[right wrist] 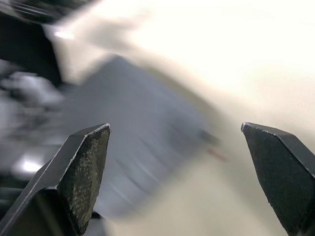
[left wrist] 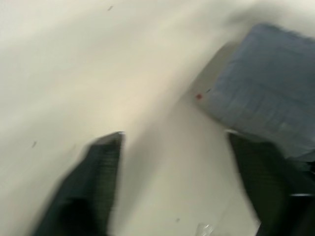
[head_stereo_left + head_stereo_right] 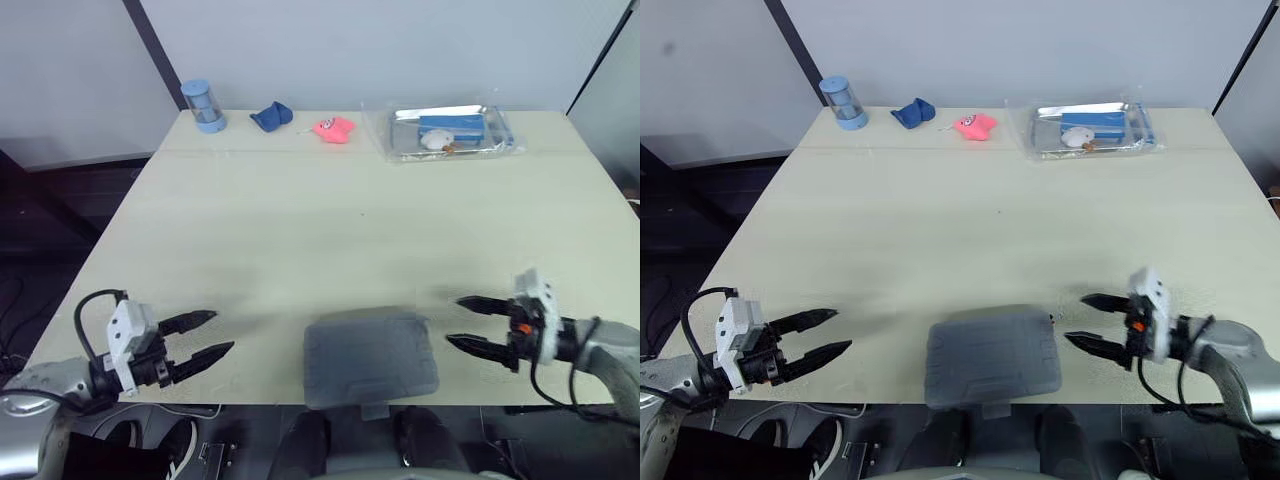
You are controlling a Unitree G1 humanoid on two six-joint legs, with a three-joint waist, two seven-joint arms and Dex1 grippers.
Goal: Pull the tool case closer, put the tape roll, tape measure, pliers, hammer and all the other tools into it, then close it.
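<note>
A grey tool case (image 3: 370, 358) lies shut at the table's near edge, its latch tab hanging over the front. My left gripper (image 3: 213, 335) stands open to the case's left, well apart from it, fingers pointing at it. My right gripper (image 3: 463, 321) is open just right of the case, fingertips a short gap from its side. The case's corner (image 2: 266, 93) appears in the left wrist view and its lid (image 1: 142, 147) in the right wrist view. Nothing is held.
Along the far edge stand a blue cylinder (image 3: 203, 105), a blue object (image 3: 271, 117), a pink object (image 3: 334, 128) and a clear plastic bag (image 3: 445, 132) holding blue and white items. The cream table (image 3: 330, 230) is bare in the middle.
</note>
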